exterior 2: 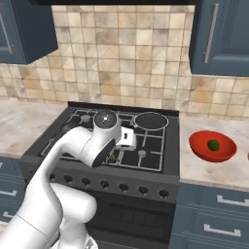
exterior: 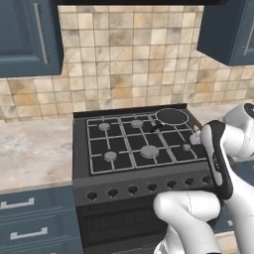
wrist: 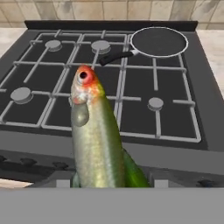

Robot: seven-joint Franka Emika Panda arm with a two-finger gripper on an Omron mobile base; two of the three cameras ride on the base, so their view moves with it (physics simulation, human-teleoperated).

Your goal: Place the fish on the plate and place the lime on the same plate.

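Note:
The fish point(wrist: 97, 140), greenish-silver with a red head, stands up from the bottom of the hand view, held in the air over the stove's front edge. My gripper point(exterior 2: 116, 154) is shut on it, and the fingertips show on either side of the fish; a green bit of the fish point(exterior 2: 115, 157) shows under the hand. The lime point(exterior 2: 213, 144) lies inside a red bowl point(exterior 2: 200, 147) on the counter right of the stove. A thin red sliver point(exterior 2: 248, 156) shows at the right edge of that counter; I cannot tell whether it is the plate.
A black frying pan point(wrist: 159, 41) sits on the stove's back right burner, handle pointing left. The stove point(exterior: 129, 144) has raised grates and a row of knobs along the front. Beige counter point(exterior: 30, 154) runs on both sides; blue cabinets hang above.

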